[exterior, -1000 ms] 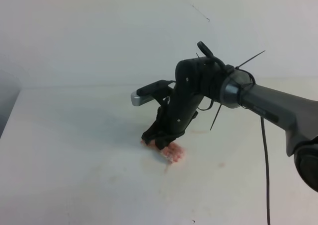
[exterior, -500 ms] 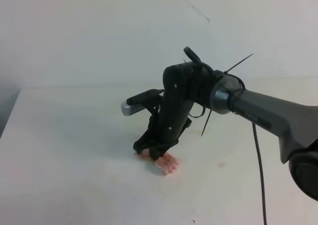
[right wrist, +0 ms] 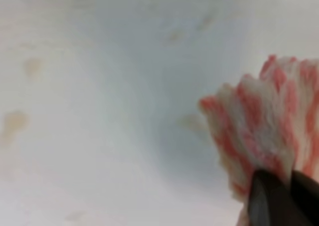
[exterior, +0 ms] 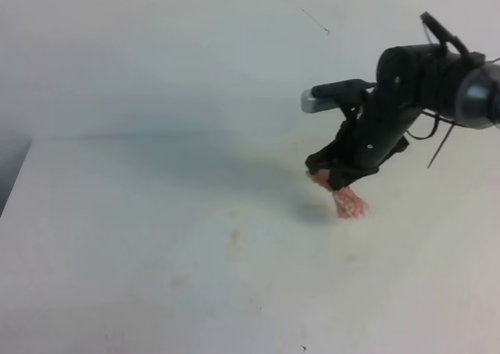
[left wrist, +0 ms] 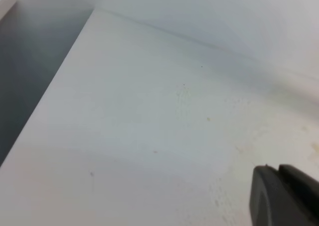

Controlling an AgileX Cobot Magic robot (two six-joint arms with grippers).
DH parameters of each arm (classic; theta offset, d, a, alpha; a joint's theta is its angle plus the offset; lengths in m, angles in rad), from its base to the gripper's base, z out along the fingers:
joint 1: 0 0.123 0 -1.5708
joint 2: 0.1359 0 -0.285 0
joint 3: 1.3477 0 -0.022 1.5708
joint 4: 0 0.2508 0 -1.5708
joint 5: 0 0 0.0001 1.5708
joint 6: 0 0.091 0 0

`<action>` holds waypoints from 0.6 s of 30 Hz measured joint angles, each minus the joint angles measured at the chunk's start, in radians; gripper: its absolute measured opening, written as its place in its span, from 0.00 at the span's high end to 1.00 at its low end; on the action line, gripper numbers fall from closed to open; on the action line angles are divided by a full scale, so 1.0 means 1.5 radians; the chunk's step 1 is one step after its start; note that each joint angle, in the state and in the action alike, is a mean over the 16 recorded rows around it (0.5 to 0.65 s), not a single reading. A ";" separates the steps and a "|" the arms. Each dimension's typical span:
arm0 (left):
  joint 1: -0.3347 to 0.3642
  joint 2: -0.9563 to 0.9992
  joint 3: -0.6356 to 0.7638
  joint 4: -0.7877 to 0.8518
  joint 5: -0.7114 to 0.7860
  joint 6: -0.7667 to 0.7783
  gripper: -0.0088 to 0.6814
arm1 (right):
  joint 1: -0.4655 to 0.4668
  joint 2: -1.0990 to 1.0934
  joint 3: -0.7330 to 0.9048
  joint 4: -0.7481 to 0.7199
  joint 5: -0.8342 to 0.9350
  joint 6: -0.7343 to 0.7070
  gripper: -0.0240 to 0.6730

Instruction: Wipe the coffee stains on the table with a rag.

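Note:
My right gripper is shut on the pink-red and white rag, which hangs from its fingers at the right of the white table, just over its own shadow. In the right wrist view the rag fans out above the dark fingertips. Only faint tan specks of the coffee stains show, left of the rag and near the table's middle, and another speck lies in front of it. The wrist view shows small tan spots too. Only a dark part of the left gripper shows, at the left wrist view's lower right corner.
The table's left edge drops to a dark floor. A pale wall rises behind the table. The right arm's link enters from the right edge.
The right arm swept from the table's middle to the right and rose, carrying the rag with it. The spot where it pressed now shows only faint tan marks.

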 joint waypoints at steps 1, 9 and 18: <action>0.000 0.000 0.000 0.000 0.000 0.000 0.99 | -0.008 -0.011 0.015 -0.005 -0.008 0.002 0.97; 0.000 0.000 0.000 0.000 0.000 0.000 0.99 | -0.040 -0.078 0.096 -0.052 -0.030 -0.010 0.85; 0.000 0.000 0.000 0.000 0.000 0.000 0.99 | -0.041 -0.112 0.109 -0.082 0.022 -0.050 0.51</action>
